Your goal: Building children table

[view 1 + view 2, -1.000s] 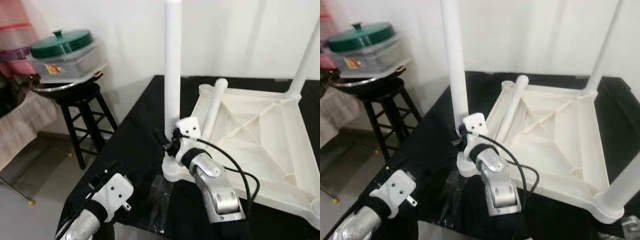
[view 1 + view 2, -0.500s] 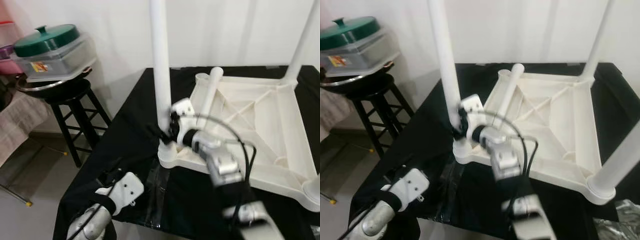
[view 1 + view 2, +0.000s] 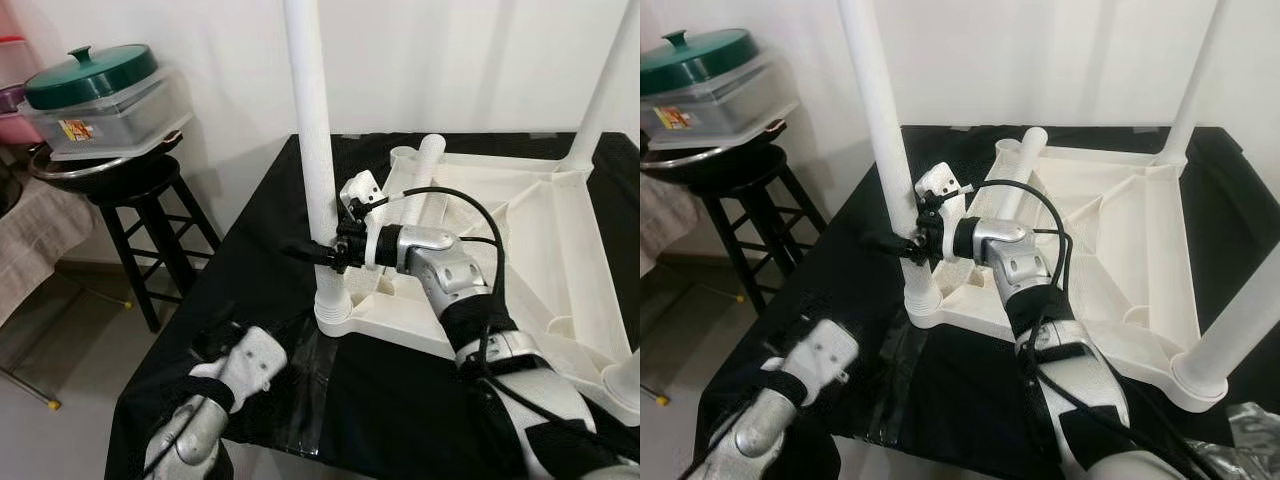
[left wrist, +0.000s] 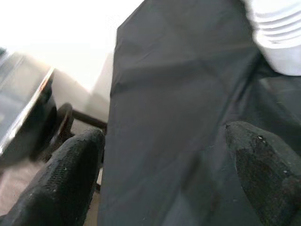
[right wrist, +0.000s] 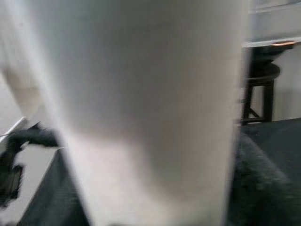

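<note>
The white plastic children's table (image 3: 540, 250) lies upside down on a black-covered table. One white leg (image 3: 308, 130) stands upright in the near-left corner socket (image 3: 335, 318). My right gripper (image 3: 320, 250) is shut on this leg just above the socket, and the leg (image 5: 141, 108) sits close up in the right wrist view. A loose leg (image 3: 422, 170) lies slanted on the underside. Two more legs stand at the far right (image 3: 605, 90) and near right (image 3: 1238, 325). My left gripper (image 3: 215, 340) hovers open over the black cloth near the front left corner, its fingers (image 4: 70, 174) wide apart.
A black stool (image 3: 150, 205) stands to the left, carrying a pan and a clear container with a green lid (image 3: 95, 90). A clear plastic sheet (image 3: 310, 390) lies on the black cloth in front of the socket. A white wall stands behind the table.
The camera has shifted. My right arm has swung its elbow out to the right while the gripper stays on the upright leg. The left gripper has crept slightly toward the table.
</note>
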### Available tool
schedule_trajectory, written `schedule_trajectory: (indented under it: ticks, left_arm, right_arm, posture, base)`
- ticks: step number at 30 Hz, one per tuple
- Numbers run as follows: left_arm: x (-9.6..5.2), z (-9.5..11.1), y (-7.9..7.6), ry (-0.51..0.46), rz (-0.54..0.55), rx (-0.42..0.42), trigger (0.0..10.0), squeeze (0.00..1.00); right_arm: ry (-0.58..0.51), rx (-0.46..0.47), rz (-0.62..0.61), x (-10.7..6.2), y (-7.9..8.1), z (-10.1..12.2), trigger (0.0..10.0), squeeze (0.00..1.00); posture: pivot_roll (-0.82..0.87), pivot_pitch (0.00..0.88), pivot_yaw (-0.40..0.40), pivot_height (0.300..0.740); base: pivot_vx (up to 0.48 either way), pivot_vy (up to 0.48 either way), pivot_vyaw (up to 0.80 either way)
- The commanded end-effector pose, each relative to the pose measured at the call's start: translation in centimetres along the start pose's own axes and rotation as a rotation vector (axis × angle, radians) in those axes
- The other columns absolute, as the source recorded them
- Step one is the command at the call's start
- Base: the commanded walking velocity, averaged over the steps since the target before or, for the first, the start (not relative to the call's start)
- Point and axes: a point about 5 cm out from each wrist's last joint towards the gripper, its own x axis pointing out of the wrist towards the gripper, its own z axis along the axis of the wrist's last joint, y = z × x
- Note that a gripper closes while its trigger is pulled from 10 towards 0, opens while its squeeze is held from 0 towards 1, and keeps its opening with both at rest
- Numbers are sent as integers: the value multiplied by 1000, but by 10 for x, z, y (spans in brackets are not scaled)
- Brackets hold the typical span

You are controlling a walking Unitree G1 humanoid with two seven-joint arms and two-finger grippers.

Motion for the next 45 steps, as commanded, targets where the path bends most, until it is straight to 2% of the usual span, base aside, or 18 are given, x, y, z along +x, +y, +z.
schedule_trajectory:
  ticks: [1, 2, 4, 7, 8, 10, 13, 15, 16, 18, 19, 22, 29, 30, 31, 32, 33, 45]
  left_arm:
    - [-1, -3, 7, 24, 22, -110, 10000, 0]
    - [-3, -3, 10, 25, 32, -244, 10000, 0]
    - [-6, -5, 16, 12, 39, -392, 10000, 0]
    - [-6, -5, 16, 12, 39, -392, 10000, 0]
    - [-9, -11, 20, 15, 29, -487, 10000, 0]
    - [-11, -14, 23, 17, 36, -541, 10000, 0]
    - [-16, -20, 27, 37, 73, -578, 10000, 0]
    - [-21, -22, 22, 39, 44, -578, 10000, 0]
    - [-21, -22, 22, 39, 44, -578, 10000, 0]
    - [-24, -23, 18, 35, 29, -590, 10000, 0]
    - [-24, -23, 16, 34, 20, -592, 10000, 0]
    - [-21, -24, 16, 20, -24, -623, 10000, 0]
    - [-20, -23, 18, 0, -61, -632, 10000, 0]
    - [-20, -23, 18, 0, -59, -630, 10000, 0]
    - [-20, -23, 18, 0, -58, -626, 10000, 0]
    - [-20, -23, 18, 0, -58, -626, 10000, 0]
    - [-19, -23, 19, -1, -62, -622, 10000, 0]
    - [-17, -25, 21, -7, -80, -607, 10000, 0]
  right_arm:
    - [-4, -9, 87, 9, 6, 3, 0, 0]
    - [6, -5, 102, 6, 5, 0, 0, 0]
    - [15, 7, 101, 2, 2, -3, 0, 0]
    - [15, 7, 101, 2, 2, -3, 0, 0]
    - [41, 2, 40, -5, -1, -11, 0, 0]
    - [58, 0, -19, -10, -4, -16, 0, 0]
    - [72, 35, -127, -18, -5, -25, 0, 0]
    - [126, 148, -587, -22, -2, -52, 0, 0]
    - [126, 148, -587, -22, -2, -52, 0, 0]
    - [225, 258, -679, -23, 58, -95, 0, 0]
    - [252, 241, -647, -23, 74, -101, 0, 0]
    - [248, 118, -663, -28, 65, -93, 0, 0]
    - [241, 118, -701, -33, 62, -91, 0, 0]
    - [237, 111, -721, -36, 61, -89, 8039, 0]
    - [216, 114, -717, -37, 61, -87, 10000, 0]
    - [216, 114, -717, -37, 61, -87, 10000, 0]
    - [166, 121, -752, -41, 60, -78, 10000, 1000]
    - [32, -24, -802, -53, 45, -48, 10000, 1000]
  posture:
    - [23, 0, 62, 740]
    - [21, 0, 58, 740]
    - [17, 0, 52, 740]
    - [17, 0, 52, 740]
    - [6, 0, 46, 740]
    - [0, 3, 41, 740]
    - [-1, 11, 24, 740]
    - [4, 22, 0, 740]
    - [4, 22, 0, 740]
    - [-15, 49, 30, 740]
    - [-38, 43, 38, 740]
    - [-42, 42, 27, 740]
    - [-59, 47, 37, 740]
    - [-62, 48, 44, 740]
    - [-62, 48, 44, 740]
    - [-62, 48, 44, 740]
    - [-69, 48, 55, 740]
    - [-80, 45, 71, 740]
  base:
    - [0, 0, 0]
    - [0, 0, 0]
    - [0, 0, 0]
    - [0, 0, 0]
    - [0, 0, 0]
    - [0, 0, 0]
    - [0, 0, 0]
    - [0, 0, 0]
    - [0, 0, 0]
    - [0, 0, 0]
    - [0, 0, 0]
    - [0, 0, 0]
    - [0, 0, 0]
    - [0, 0, 0]
    - [0, 0, 0]
    - [0, 0, 0]
    - [0, 0, 0]
    - [0, 0, 0]
